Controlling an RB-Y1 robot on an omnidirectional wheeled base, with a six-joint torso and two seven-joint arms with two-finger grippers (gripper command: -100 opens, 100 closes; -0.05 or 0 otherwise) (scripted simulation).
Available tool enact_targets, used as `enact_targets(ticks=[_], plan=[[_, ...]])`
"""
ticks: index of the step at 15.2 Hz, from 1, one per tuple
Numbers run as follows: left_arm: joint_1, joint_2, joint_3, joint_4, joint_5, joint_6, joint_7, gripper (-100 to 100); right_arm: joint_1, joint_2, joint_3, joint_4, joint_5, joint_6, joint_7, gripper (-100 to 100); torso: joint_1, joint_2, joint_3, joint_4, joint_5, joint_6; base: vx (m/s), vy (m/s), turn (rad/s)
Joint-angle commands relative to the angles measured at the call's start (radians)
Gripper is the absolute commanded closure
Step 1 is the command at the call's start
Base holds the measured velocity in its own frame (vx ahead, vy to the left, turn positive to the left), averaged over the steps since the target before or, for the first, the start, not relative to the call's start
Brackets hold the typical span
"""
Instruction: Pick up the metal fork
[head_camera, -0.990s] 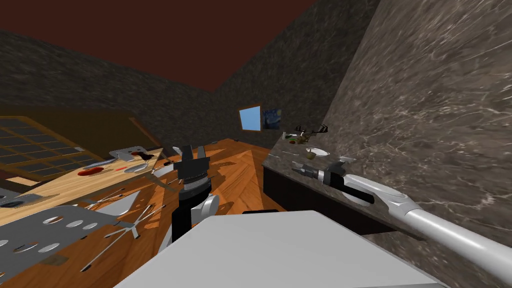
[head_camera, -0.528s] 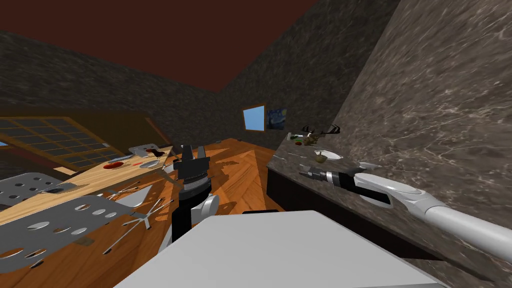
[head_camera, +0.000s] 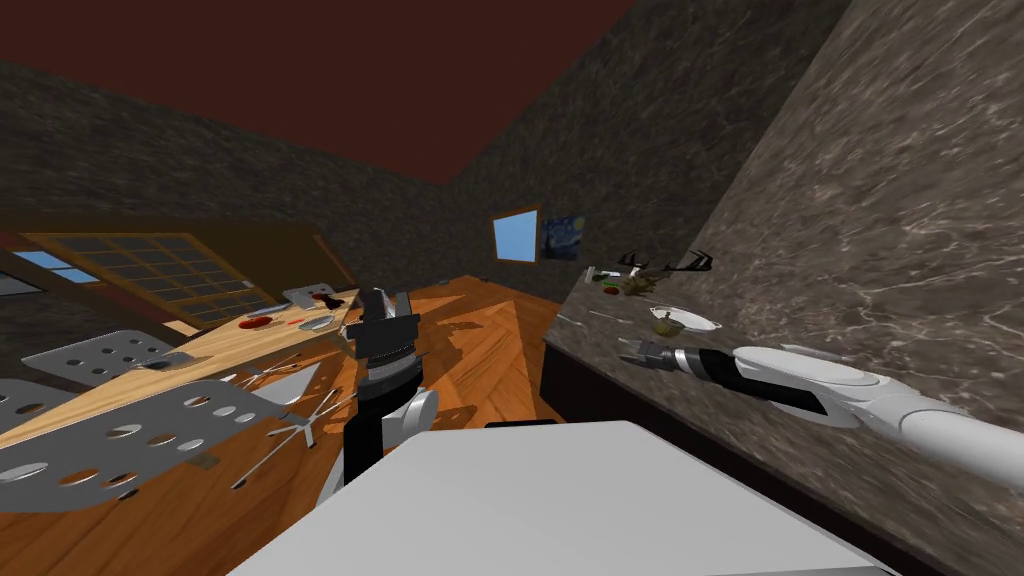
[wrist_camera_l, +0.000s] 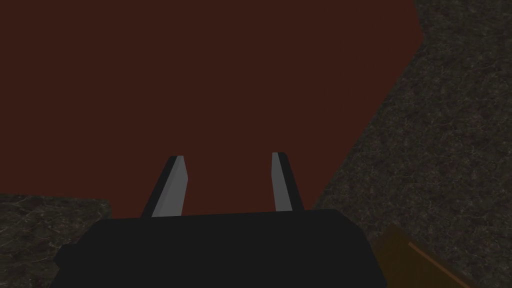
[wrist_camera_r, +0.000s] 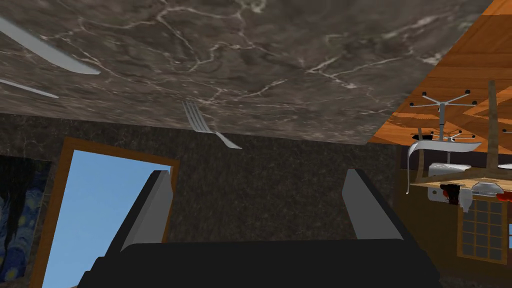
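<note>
At 2 o'clock, a long dark marbled table (head_camera: 595, 335) set against a wall of the same stone. At 10 o'clock, a light wooden table (head_camera: 215, 348) with small dishes on it. Nearer, at 9 o'clock, grey chairs (head_camera: 120, 440) pierced with round holes. Over the marbled table, coming in from 4 o'clock, the right arm, with the right pincer (head_camera: 632, 352) low above the stone, fingers wide apart and nothing between them. At 12 o'clock, close in, the left pincer (head_camera: 388, 300) raised and pointing up, fingers also apart, holding nothing. Past the right pincer, at about 2 o'clock from it, a white plate (head_camera: 700, 324) with a small brown thing on it, too small to name. In the right wrist view, the grey fork (wrist_camera_r: 202, 122) lying flat on the marbled table, ahead of the open pincer and apart from it. Nearer to one finger than to the other, tines toward the inner part of the top, handle end at the table's edge. Farther along the same top, two more grey pieces of cutlery (wrist_camera_r: 55, 55), well apart from the fork.
</note>
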Motion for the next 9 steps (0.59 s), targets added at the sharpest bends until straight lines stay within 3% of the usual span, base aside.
enact_targets(ticks=[1, 4, 9], plan=[[0.0, 0.0, 0.0, 0.0, 0.0, 0.0, 0.0, 0, -0.005, -0.007, 0.008, 0.033, 0.009, -0.009, 0.008, -100, 0.0, 0.0, 0.0, 0.0, 0.0, 0.0, 0.071, 0.023, 0.026], [0.0, 0.0, 0.0, 0.0, 0.0, 0.0, 0.0, 0, 0.0, -0.03, 0.026, 0.073, 0.032, -0.006, 0.021, -100, 0.0, 0.001, 0.0, 0.0, 0.0, 0.0, 0.072, 0.037, 0.055], [0.0, 0.0, 0.0, 0.0, 0.0, 0.0, 0.0, 0, 0.018, -0.081, 0.078, 0.181, 0.096, 0.003, 0.055, -100, -0.001, 0.0, 0.0, 0.0, 0.0, 0.0, 0.095, 0.031, 0.071]])
